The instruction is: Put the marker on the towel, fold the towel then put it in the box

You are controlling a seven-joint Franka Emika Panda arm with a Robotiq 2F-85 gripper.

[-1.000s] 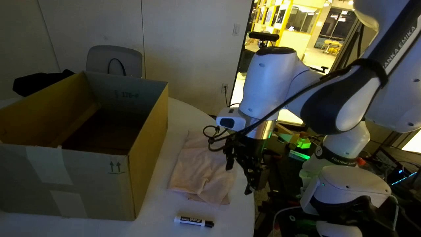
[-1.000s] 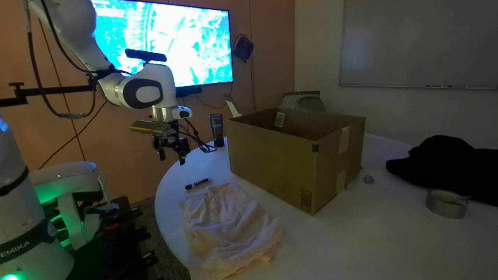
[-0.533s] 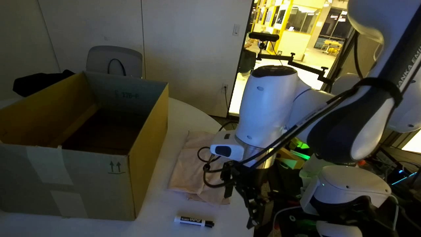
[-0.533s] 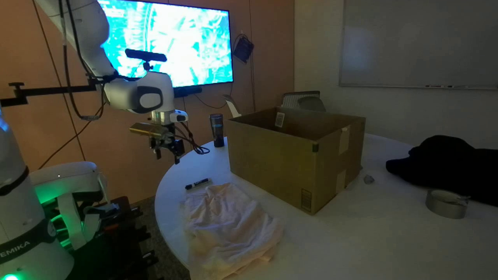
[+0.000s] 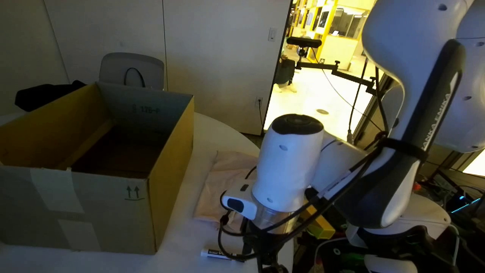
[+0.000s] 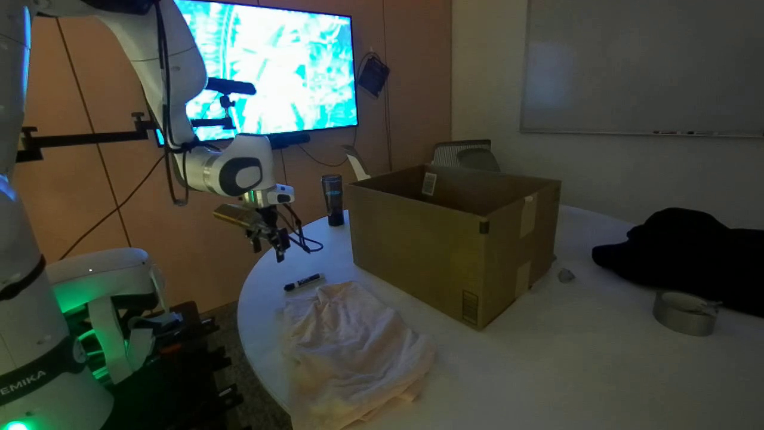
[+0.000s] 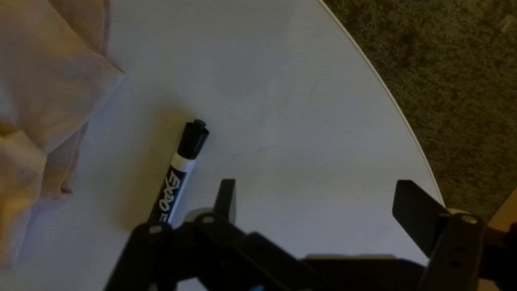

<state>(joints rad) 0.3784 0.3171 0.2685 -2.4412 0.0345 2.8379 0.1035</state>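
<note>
The marker [image 7: 171, 184], white and black with a black cap, lies on the white table in the wrist view. It also shows in both exterior views [image 5: 216, 253] [image 6: 304, 282], partly covered by a cable in one. The pale pinkish towel [image 6: 358, 352] lies wrinkled and flat beside it; its corner shows in the wrist view [image 7: 52, 76]. The open-topped cardboard box [image 6: 418, 257] stands beyond the towel. My gripper [image 7: 315, 184] is open and empty, above the table. The marker lies just outside its left finger [image 7: 226, 198]. In an exterior view the gripper [image 6: 268, 252] hangs near the marker's cap end.
The table's curved edge [image 7: 379, 76] runs close to my right finger, with carpet beyond. A dark tumbler [image 6: 332, 200] stands behind the marker. A tape roll [image 6: 683, 316] and black cloth [image 6: 686, 251] lie at the far side. A chair [image 5: 130, 70] stands behind the box.
My arm has lowered and swung over the table toward the marker, and the gripper has turned somewhat. The marker, towel and box have not moved.
</note>
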